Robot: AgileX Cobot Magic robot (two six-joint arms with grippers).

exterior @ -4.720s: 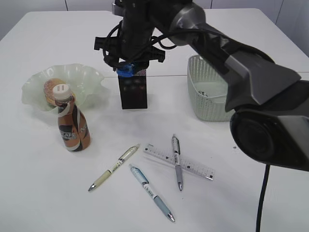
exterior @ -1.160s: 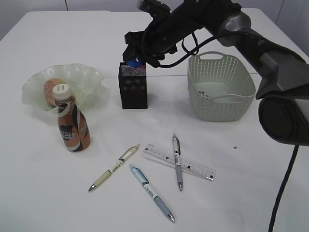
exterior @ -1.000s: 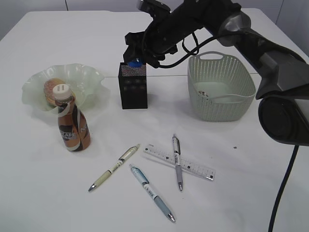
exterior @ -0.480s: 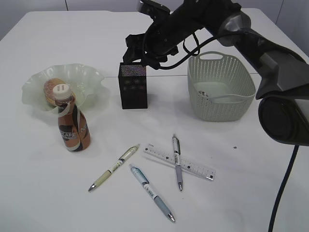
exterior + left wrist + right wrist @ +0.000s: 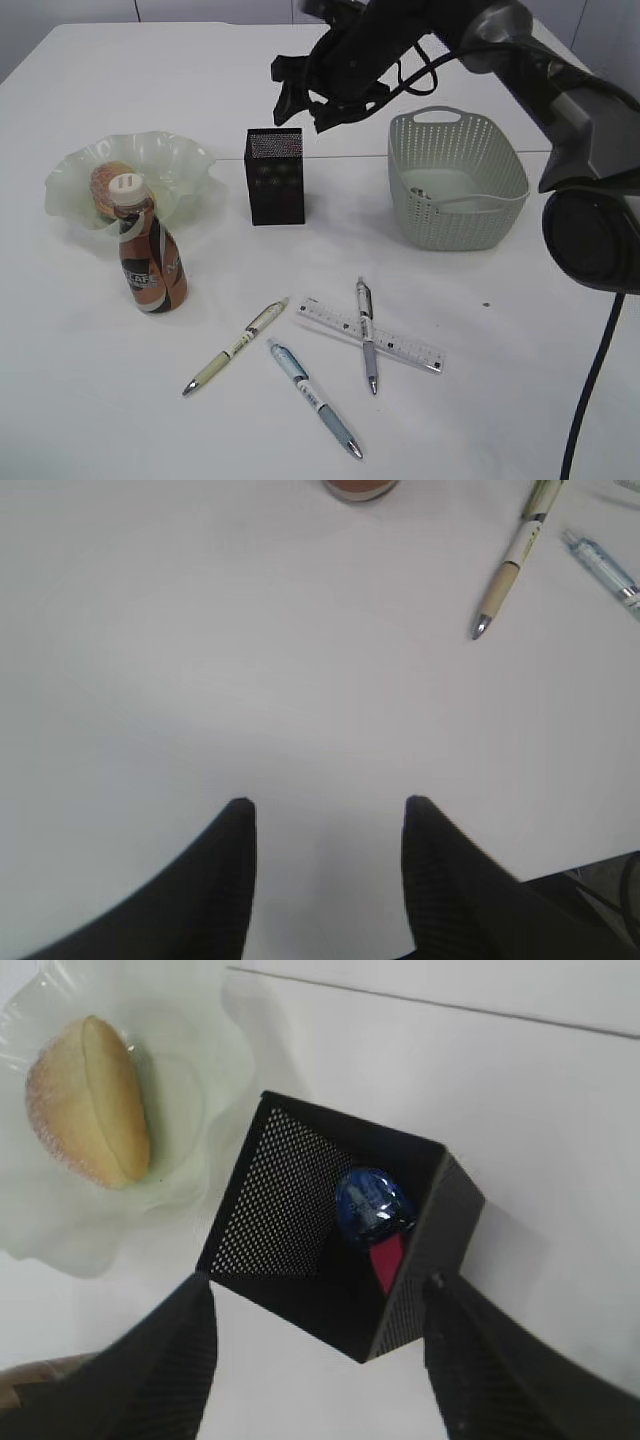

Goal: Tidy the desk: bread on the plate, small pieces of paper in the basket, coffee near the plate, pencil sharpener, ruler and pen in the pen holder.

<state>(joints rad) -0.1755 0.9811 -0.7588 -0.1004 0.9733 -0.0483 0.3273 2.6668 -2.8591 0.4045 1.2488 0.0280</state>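
Since a second ago the right gripper (image 5: 300, 98) has let go of the blue pencil sharpener (image 5: 372, 1207) and lifted clear, its jaws now apart and empty above the black pen holder (image 5: 275, 175), where the sharpener lies inside. That item looks done; the ruler (image 5: 370, 334) and three pens (image 5: 367, 335) lie loose on the table (image 5: 480, 400), well apart from the holder. The left gripper (image 5: 325, 815) hovers with jaws apart over bare table, holding nothing.

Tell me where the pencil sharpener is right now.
The blue pencil sharpener lies inside the black mesh pen holder, seen in the right wrist view between the open right gripper jaws, with the bread to its left.
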